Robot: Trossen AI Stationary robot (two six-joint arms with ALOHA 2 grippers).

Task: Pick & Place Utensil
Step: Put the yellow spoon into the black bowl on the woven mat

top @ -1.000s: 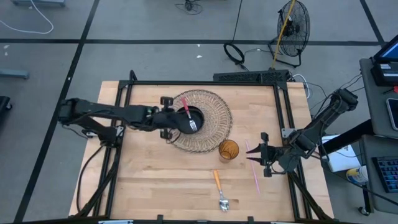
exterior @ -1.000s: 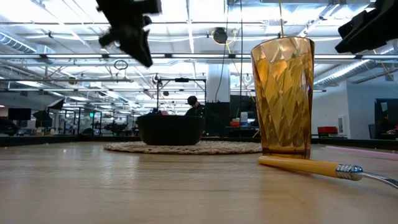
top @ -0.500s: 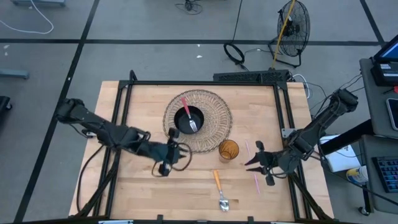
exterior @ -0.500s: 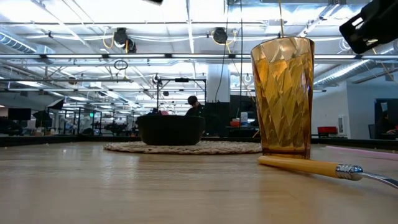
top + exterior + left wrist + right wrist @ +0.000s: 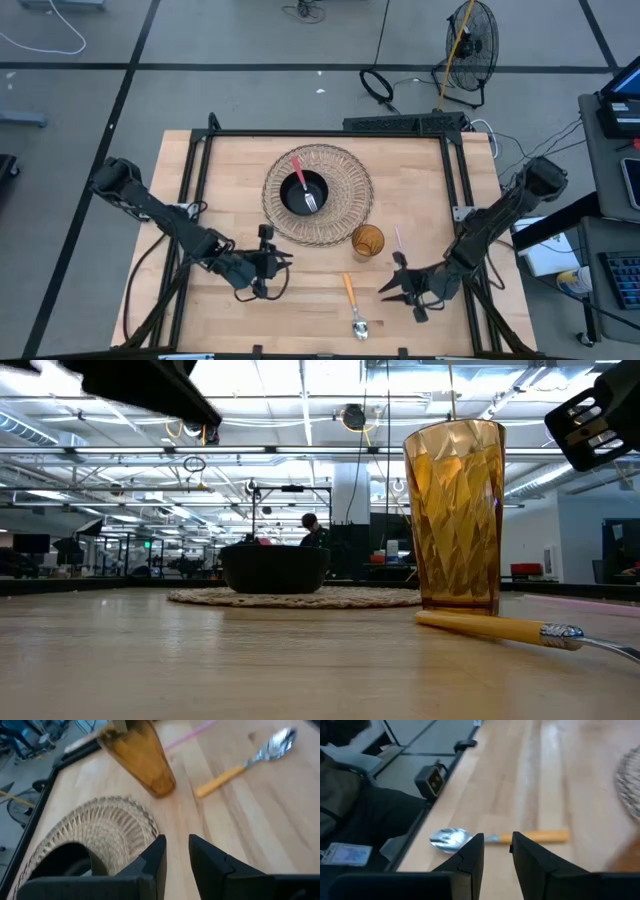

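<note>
Only overhead: fork (image 5: 304,189) inside bowl (image 5: 318,184)

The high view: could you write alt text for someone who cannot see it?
Seen from above, a wooden table holds a woven mat with a black bowl containing a pink-handled fork, an amber glass, and a yellow-handled spoon near the front edge. The left gripper hovers over bare wood, and the right gripper, open, hangs beside the spoon.
</note>
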